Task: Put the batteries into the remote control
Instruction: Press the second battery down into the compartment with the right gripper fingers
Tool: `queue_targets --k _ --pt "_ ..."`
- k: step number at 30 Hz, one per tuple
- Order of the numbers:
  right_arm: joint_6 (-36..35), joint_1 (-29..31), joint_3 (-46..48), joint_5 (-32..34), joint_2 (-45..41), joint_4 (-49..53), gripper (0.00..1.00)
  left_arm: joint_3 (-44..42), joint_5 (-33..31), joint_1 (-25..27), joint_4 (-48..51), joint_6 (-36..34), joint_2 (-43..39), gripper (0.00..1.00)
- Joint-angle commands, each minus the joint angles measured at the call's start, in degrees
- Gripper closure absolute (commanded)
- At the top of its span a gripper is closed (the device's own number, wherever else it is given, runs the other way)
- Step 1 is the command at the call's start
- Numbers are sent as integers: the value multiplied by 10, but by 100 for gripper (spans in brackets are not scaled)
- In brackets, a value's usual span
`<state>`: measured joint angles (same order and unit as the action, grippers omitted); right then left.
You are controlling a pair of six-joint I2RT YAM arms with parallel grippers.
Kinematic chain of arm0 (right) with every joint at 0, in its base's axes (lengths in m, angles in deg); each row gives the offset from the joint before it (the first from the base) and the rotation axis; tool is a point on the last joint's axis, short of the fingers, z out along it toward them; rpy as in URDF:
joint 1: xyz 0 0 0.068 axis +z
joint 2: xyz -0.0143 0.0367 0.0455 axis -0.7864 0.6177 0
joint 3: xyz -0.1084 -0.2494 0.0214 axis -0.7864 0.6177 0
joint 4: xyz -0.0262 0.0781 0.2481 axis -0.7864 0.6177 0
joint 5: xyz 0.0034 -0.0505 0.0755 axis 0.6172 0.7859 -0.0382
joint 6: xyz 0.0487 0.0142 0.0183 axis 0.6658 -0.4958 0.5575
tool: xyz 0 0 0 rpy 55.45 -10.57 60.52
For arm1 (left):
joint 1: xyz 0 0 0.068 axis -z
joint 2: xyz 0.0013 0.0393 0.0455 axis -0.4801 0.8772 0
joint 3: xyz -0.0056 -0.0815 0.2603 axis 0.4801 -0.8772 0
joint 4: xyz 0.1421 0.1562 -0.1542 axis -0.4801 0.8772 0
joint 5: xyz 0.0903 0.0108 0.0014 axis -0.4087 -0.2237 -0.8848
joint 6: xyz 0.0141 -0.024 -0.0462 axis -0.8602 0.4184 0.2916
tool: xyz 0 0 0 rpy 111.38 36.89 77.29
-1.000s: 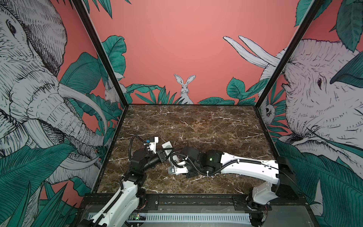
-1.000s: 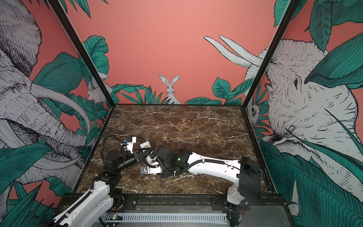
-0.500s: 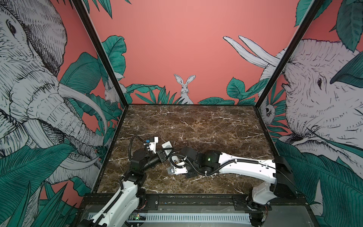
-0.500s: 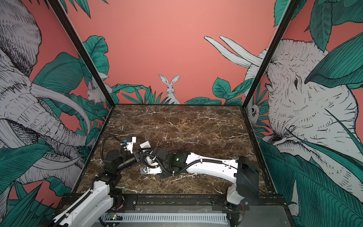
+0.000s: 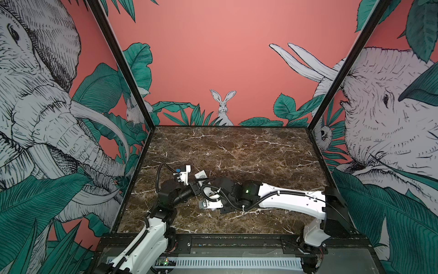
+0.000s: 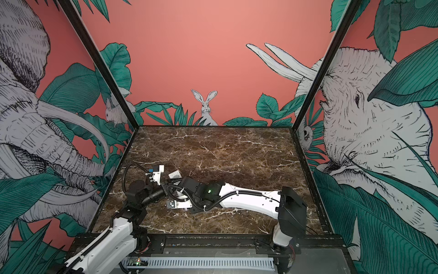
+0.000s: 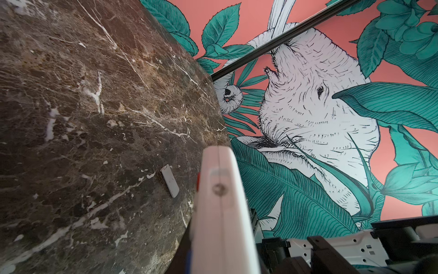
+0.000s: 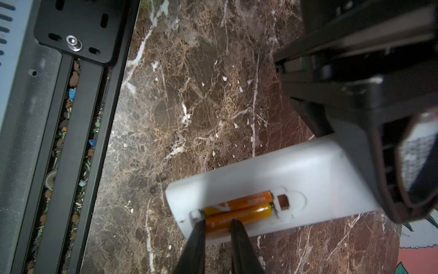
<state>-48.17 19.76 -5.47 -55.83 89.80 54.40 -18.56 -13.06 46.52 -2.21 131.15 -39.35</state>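
Note:
The remote control [image 8: 284,170] is held above the marble table, plain white back up and battery bay uncovered. My left gripper [image 8: 355,147] is shut on the end away from the bay. In the left wrist view the remote [image 7: 220,213] shows edge-on. Two orange batteries lie side by side in the bay, one farther from my right gripper [image 8: 239,201] and one nearer [image 8: 251,213]. My right gripper [image 8: 218,224] has its jaws a narrow gap apart. Its black fingertips [image 8: 201,225] are at the nearer battery's end away from its spring. In both top views the two arms meet left of the middle, hiding the bay.
A small grey cover piece [image 7: 170,180] lies flat on the marble table [image 5: 237,151], beyond the remote. The black frame rail [image 8: 71,118] at the table's near edge runs close by the right gripper. Patterned walls enclose three sides.
The right arm has edged slightly left toward the left gripper. The left arm and the remote have stayed put.

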Motion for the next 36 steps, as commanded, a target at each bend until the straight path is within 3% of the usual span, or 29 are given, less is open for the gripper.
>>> queue_targets --k 1,6,25,36 --pt "9 -6 -18 14 17 -22 85 24 26 2 -29 15 -4 100" --pt "17 -9 -20 27 23 -28 91 21 26 2 -31 16 -3 100" --pt "31 -13 -26 39 34 -32 92 10 21 2 -36 18 -6 100" --pt "62 -13 -23 -8 -9 1 70 4 -7 2 -16 19 -25 100"
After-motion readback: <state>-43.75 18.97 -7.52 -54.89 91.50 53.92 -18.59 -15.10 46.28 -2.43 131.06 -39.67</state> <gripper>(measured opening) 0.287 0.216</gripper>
